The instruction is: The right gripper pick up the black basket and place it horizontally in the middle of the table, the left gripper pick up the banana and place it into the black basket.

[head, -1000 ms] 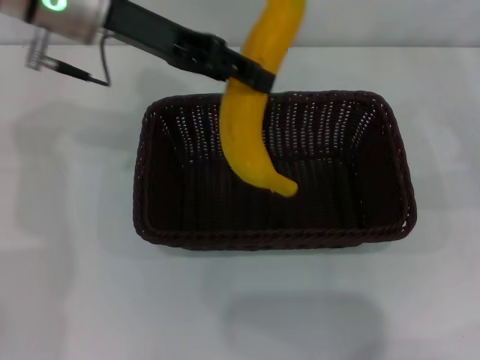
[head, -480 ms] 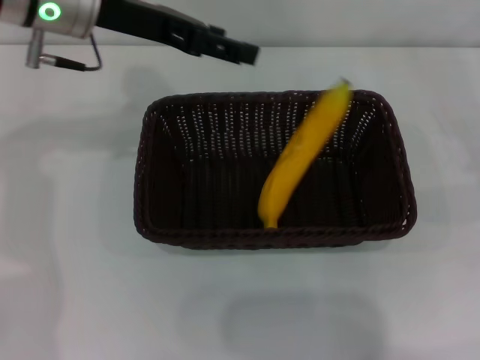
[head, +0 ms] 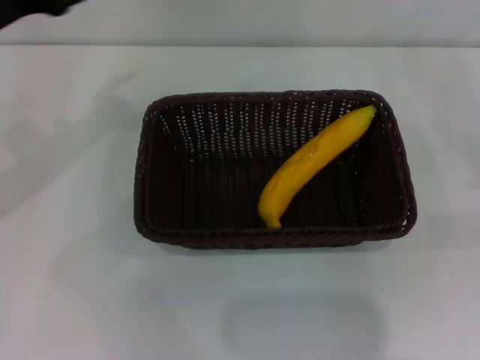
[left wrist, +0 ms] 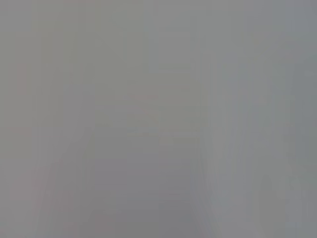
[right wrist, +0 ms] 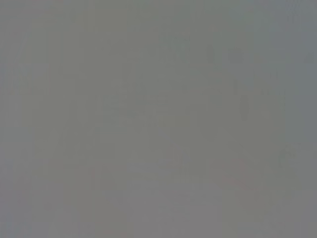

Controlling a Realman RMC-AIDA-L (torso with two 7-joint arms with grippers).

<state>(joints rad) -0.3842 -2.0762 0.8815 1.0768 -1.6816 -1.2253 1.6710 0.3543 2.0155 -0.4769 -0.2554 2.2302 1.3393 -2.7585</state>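
The black basket [head: 271,238] lies lengthwise across the middle of the white table [head: 75,292] in the head view. The yellow banana [head: 311,165] lies inside it on the right half, slanted. One end rests near the front wall and the other leans on the far right corner of the rim. Nothing holds it. Only a dark sliver of my left gripper [head: 34,10] shows, at the top left corner, far from the basket. My right gripper is out of view. Both wrist views show only plain grey.
A faint rectangular shadow or reflection [head: 300,322] lies on the table in front of the basket. The table's far edge [head: 240,45] runs just behind the basket.
The left gripper let go of the banana above the basket. The banana fell in and settled slanted on the right side. The left arm pulled back to the top left, almost out of view.
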